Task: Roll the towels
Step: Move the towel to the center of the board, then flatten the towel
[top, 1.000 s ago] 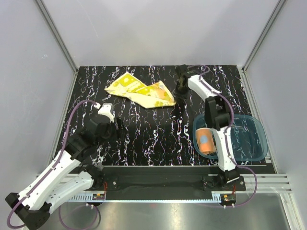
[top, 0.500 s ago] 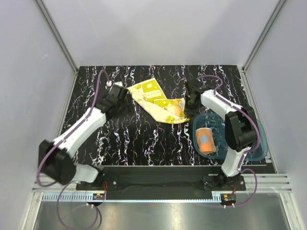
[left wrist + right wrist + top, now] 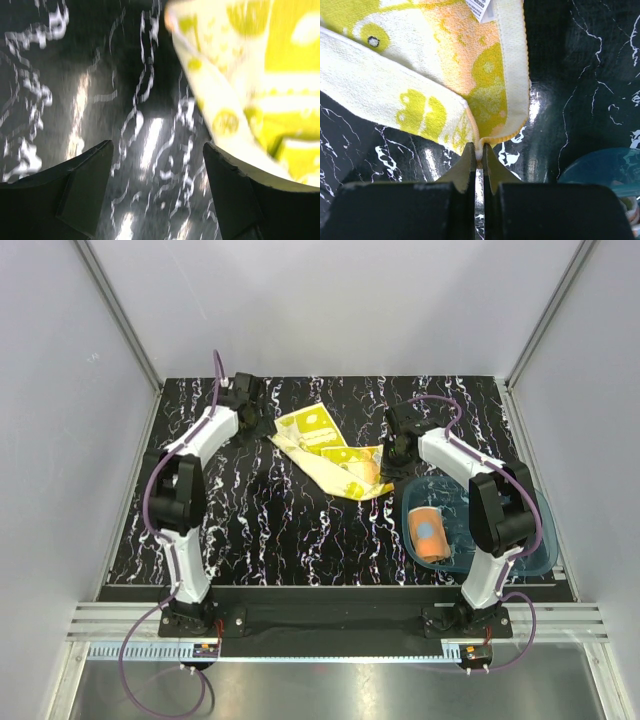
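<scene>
The yellow towel [image 3: 330, 452] lies crumpled and partly spread at the back middle of the black marbled table. My right gripper [image 3: 385, 470] is shut on its near right corner, and the right wrist view shows the hem pinched between the tips [image 3: 479, 152] with the yellow towel [image 3: 445, 65] spread beyond. My left gripper [image 3: 262, 423] hovers at the towel's left edge; in its own view it stands open [image 3: 157, 165] over bare table, with the yellow towel [image 3: 250, 75] just past its right finger. The orange towel [image 3: 430, 533] lies rolled in the blue tray.
The translucent blue tray [image 3: 520, 540] sits at the near right, and its rim [image 3: 605, 170] shows close to my right gripper. Grey walls and metal rails close in the table on three sides.
My left arm swung from the near left to the towel's left edge at the back. My right gripper dragged the yellow towel rightward and nearer, then held still.
</scene>
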You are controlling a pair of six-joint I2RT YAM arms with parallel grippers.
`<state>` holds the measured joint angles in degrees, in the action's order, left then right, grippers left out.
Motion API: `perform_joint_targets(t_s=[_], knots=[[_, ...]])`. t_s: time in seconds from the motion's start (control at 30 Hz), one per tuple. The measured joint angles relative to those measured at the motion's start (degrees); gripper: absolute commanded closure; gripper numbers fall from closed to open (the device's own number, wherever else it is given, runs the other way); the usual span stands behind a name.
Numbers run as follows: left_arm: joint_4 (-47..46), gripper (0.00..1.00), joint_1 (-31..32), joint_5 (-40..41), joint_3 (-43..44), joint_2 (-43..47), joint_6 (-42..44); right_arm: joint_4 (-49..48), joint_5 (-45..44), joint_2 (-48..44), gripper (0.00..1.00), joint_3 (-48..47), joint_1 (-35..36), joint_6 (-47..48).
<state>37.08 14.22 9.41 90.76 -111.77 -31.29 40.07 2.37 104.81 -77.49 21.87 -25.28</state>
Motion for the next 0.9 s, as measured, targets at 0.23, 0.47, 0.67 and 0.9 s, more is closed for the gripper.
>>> perform_joint_targets(t_s=[0.23, 0.47, 0.67, 0.9], knots=[[-0.3, 0.28, -1.9, -1.3, 12.2, -10.7, -0.9, -0.3, 0.3, 0.3, 1.0, 0.0, 0.2, 0.3], [1.1, 0.34, -2.0, -1.6, 21.5, -19.2, -3.7, -0.4, 0.3, 1.2, 1.0, 0.0, 0.2, 0.8], [3.3, 0.37, -3.3, -1.7, 23.4, -22.2, -5.4, -0.3, 0.3, 1.5, 1.0, -0.1, 0.2, 1.1], [3.9, 0.69, -5.1, -2.8, 24.0, -23.7, -6.5, -0.3, 0.4, 2.7, 1.0, -0.1, 0.3, 1.1]])
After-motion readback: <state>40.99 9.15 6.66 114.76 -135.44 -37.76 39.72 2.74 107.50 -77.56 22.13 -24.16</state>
